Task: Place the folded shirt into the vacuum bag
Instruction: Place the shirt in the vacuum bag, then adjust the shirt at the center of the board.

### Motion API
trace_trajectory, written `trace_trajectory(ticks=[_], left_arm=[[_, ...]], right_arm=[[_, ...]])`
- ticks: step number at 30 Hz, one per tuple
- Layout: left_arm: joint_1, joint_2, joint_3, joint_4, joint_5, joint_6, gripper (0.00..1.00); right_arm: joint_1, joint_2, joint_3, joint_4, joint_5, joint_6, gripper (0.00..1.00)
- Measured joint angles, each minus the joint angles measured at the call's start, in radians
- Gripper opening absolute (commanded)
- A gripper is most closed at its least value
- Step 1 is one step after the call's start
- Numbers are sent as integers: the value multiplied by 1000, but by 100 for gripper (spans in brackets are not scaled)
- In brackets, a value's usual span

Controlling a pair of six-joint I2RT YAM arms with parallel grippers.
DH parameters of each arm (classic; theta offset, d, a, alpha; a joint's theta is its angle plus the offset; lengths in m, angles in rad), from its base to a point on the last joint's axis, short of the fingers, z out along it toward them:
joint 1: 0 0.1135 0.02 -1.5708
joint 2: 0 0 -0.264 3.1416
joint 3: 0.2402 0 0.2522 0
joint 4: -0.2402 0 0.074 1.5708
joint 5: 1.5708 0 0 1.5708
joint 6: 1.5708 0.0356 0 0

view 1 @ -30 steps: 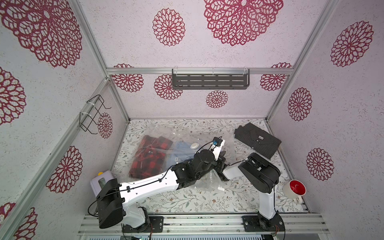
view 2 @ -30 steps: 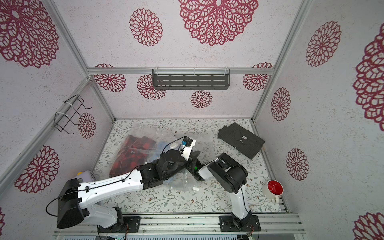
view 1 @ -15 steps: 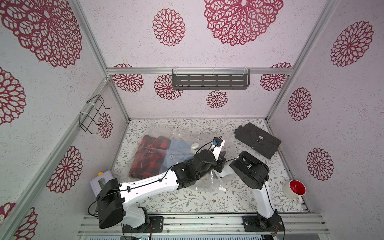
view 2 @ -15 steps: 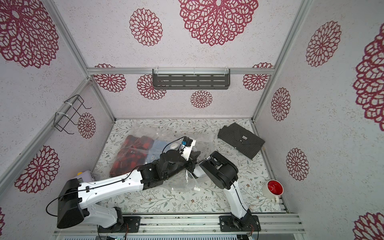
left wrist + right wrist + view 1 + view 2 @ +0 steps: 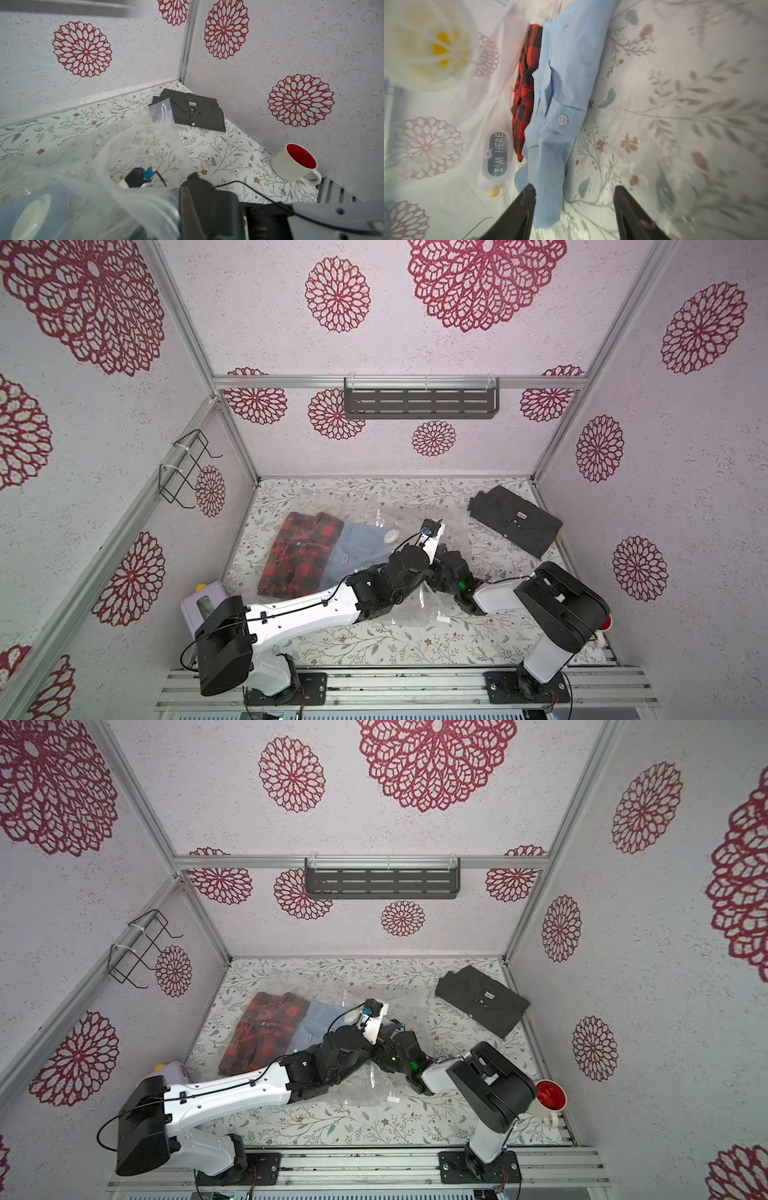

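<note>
White mug with red inside [image 5: 295, 162] sits at the near right edge of the floral-print table [image 5: 374, 643]. My right gripper [image 5: 574, 199] is inside the mouth of the clear crinkly plastic vacuum bag [image 5: 162, 116], jaws apart, nothing gripped. The light blue folded shirt [image 5: 564, 83] has its edge just beside one finger. My left gripper [image 5: 439, 549] is closed, pinching the bag's top film up. Blue shirt lies in the bag against a red-black plaid folded shirt [image 5: 299, 551]. Dark grey striped folded shirt [image 5: 515, 520] lies outside the bag, far right corner.

Tabletop [image 5: 374, 643], white floral-print covering. On it: large clear crinkly plastic vacuum bag [image 5: 365, 516], centre-left; folded dark grey striped shirt [image 5: 515, 520], far right corner; white ceramic mug [image 5: 549, 1099], red inside, near right corner; pale plastic box [image 5: 199, 601], yellow knob, near left corner.
</note>
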Motion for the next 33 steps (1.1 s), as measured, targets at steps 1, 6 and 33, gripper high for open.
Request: trace_trajectory(ticks=[1,6,33], left_arm=[[1,3,-5,4,-4,-1,0],[11,21,-32,23,-13,-17,0],[435,153,4,29,154,50,0]], right_arm=[[-15,-43,-31,-5,2,-3,67],[-115,-288,-153,-94,30,-35,70],[-578,-154,196,-428,36,-222,80]])
